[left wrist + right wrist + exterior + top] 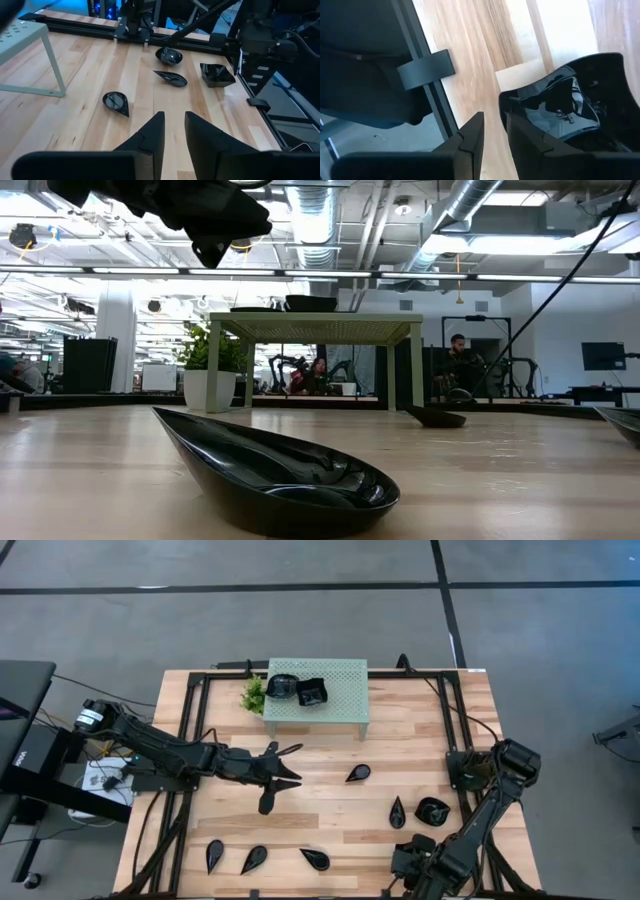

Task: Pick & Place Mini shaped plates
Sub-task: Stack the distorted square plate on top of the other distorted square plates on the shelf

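Plates, small, glossy and black, are lying scattered over your wooden surface (330,815): three teardrop ones (255,859) are sitting along the 6 o'clock edge, one teardrop (357,773) near the centre, and a teardrop (398,812), a roundish one (432,810) and a square one (421,845) are clustering toward 4 o'clock. Two more plates (297,690) are already resting on top of the mint-green stand (340,700) at 12 o'clock, which suggests you are using that top as the drop-off. Your left gripper (282,768) is hovering above the middle of the surface, its fingers (152,135) standing slightly apart and holding nothing, pointing toward 3 o'clock at the central teardrop, which is likely your next pick. Your right gripper (492,135) is sitting low at 5 o'clock, its fingers parted by a narrow gap and empty, just beside the rim of the square plate (570,100), perhaps because that raised edge offers the easiest hold. A small green plant (254,694) is standing beside the stand.
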